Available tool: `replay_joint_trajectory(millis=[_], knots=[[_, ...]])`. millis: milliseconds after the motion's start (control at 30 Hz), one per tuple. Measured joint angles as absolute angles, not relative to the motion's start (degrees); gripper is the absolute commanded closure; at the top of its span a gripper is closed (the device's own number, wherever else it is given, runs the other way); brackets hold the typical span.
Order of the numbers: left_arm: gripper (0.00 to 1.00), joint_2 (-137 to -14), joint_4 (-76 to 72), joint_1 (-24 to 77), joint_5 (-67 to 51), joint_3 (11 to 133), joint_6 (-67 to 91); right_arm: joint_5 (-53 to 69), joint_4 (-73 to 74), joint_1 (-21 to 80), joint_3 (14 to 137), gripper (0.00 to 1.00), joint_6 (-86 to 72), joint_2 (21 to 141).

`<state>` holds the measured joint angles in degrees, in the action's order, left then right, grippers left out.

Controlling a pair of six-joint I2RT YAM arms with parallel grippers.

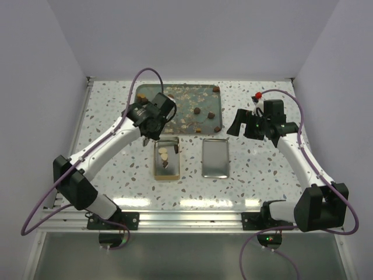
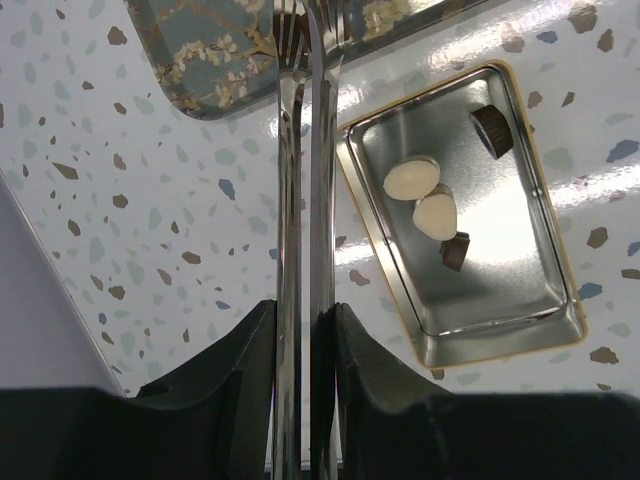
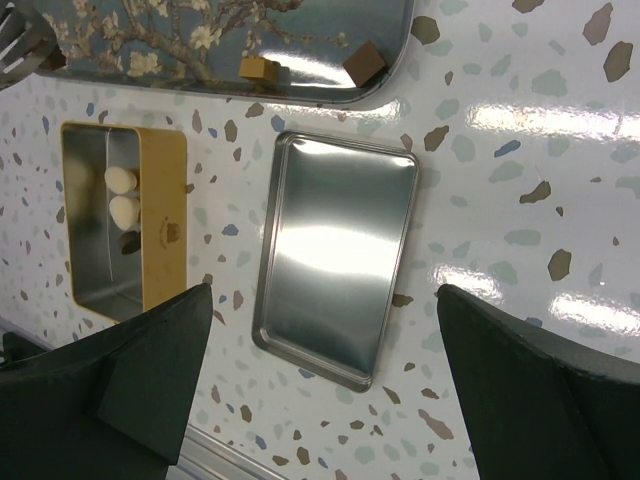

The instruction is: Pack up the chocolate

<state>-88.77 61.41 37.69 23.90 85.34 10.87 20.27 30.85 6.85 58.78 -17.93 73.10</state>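
Note:
The gold tin [image 1: 156,169] lies open at the table's middle. It holds two cream-white chocolates [image 2: 411,178] and two dark ones [image 2: 455,250]. More dark chocolates [image 1: 198,109] lie on the floral tray [image 1: 180,96] behind it. My left gripper [image 2: 305,310] is shut on metal tongs [image 2: 300,200]. The tongs' closed tips reach in over the tray, behind the tin, and nothing shows between them. My right gripper [image 3: 325,290] is open and empty, above the table right of the tin's silver lid [image 3: 335,270]. The right wrist view shows two brown pieces [image 3: 363,62] at the tray's edge.
The lid [image 1: 215,157] lies flat, inside up, right of the tin. Pale blossoms are printed on the tray. A small red item [image 1: 257,94] sits at the back right near the right arm's cable. White walls enclose the table on three sides.

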Motion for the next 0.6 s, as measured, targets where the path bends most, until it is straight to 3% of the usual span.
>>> replay_joint_trajectory(millis=[600], knots=[[0.69,-75.8,65.9,42.2,12.5,83.7,10.9,20.3,30.8,6.9,58.8,0.02,-18.0,73.4]])
